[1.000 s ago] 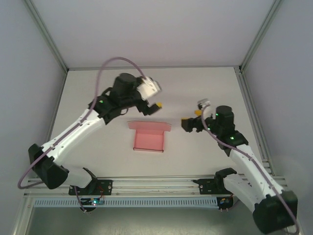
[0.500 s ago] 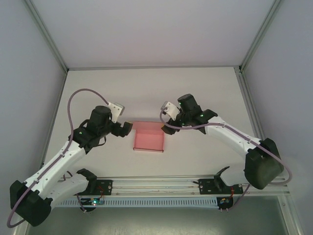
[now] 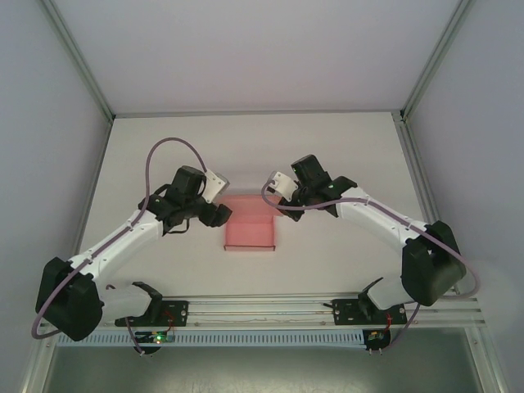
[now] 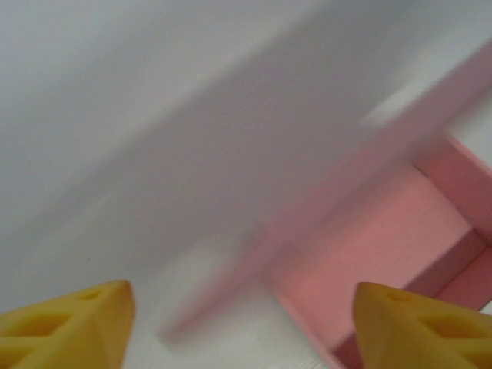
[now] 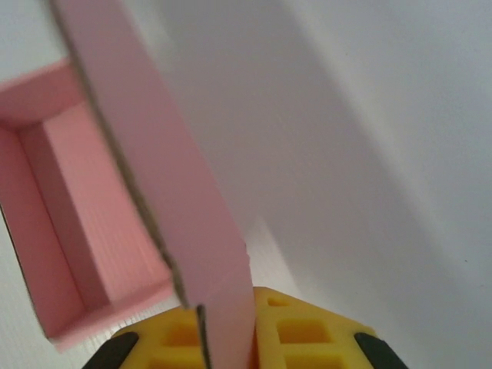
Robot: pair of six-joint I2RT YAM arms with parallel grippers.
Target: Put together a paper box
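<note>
Top external view: the paper box (image 3: 250, 233) sat open-topped on the white table (image 3: 327, 147), mid-table between the two arms. The right gripper (image 3: 282, 206) was at the box's far right corner. In the right wrist view its yellow pads (image 5: 304, 334) were pinched together on the edge of the box's upright lid flap (image 5: 154, 161). The left gripper (image 3: 219, 214) was at the far left corner. In the left wrist view its fingers (image 4: 77, 319) stood apart with the blurred flap edge ahead between them, ungripped.

left claw (image 3: 222, 214) and right claw (image 3: 282, 210) crowding paper box (image 3: 250, 237), open table (image 3: 327, 147) beyond
</note>
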